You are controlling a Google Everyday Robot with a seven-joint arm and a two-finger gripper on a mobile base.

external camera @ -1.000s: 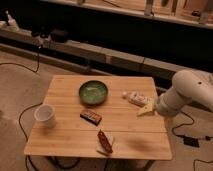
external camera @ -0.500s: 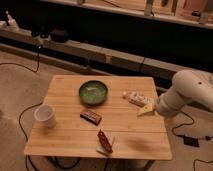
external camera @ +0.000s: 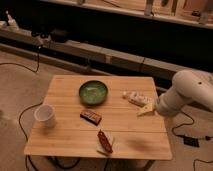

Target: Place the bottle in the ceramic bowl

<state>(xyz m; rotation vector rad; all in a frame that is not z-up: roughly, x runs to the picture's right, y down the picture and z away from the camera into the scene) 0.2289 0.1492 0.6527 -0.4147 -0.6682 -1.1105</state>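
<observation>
The bottle lies on its side on the wooden table, right of centre, with its white cap pointing left. The ceramic bowl, dark green with a glossy lighter inside, sits a little left of the bottle, apart from it. My gripper is at the table's right side, just right of and slightly nearer than the bottle. The white arm reaches in from the right.
A white cup stands at the table's left side. A brown snack bar lies near the middle. A red and white packet lies near the front edge. Cables run on the floor around the table; a dark counter stands behind.
</observation>
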